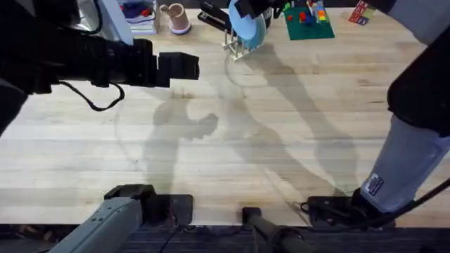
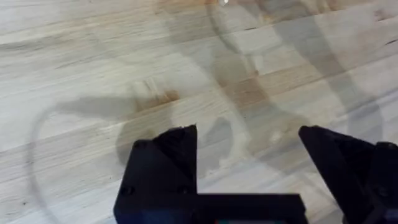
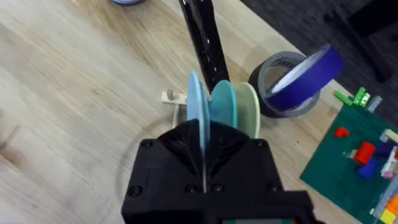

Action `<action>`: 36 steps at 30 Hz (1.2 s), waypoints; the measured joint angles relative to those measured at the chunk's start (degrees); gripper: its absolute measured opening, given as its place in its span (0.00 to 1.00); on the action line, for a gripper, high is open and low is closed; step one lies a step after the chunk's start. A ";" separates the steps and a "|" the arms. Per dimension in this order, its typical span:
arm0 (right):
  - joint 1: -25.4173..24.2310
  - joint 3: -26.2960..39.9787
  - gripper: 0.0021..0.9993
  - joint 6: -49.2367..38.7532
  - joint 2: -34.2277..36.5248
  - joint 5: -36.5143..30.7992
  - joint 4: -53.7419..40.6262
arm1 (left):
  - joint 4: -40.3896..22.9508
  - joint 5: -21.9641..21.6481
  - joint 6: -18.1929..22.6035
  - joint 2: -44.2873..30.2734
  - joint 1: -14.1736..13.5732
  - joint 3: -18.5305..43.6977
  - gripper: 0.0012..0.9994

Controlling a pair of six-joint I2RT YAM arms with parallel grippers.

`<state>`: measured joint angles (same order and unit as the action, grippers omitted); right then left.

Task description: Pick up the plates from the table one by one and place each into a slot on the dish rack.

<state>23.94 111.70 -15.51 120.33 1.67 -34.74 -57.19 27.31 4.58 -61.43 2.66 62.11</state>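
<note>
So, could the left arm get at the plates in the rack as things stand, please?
Probably not easily: the right pincer is shut on a plate at the rack, crowding it. The left pincer hangs open over bare table, well short of it.

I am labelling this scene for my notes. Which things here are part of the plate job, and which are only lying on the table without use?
Part of the job:
- plates, standing in the rack
- dish rack
- table
- right gripper, closed on the blue plate
- left gripper, open over bare wood

Only lying about:
- pink mug
- tape rolls
- green brick board
- black stapler
</note>
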 joint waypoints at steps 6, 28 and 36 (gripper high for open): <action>0.00 0.00 0.03 0.00 0.17 -0.02 0.09 | 0.00 0.00 0.00 0.00 0.00 0.00 1.00; 0.11 0.00 0.03 0.02 2.35 -2.58 0.22 | 0.00 0.00 0.00 0.00 0.00 0.00 1.00; 0.15 0.00 0.03 0.02 4.11 -2.58 0.00 | 0.00 0.00 0.00 0.00 0.00 0.00 1.00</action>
<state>24.10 111.70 -15.49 124.44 -0.91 -34.74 -57.19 27.31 4.58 -61.43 2.66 62.11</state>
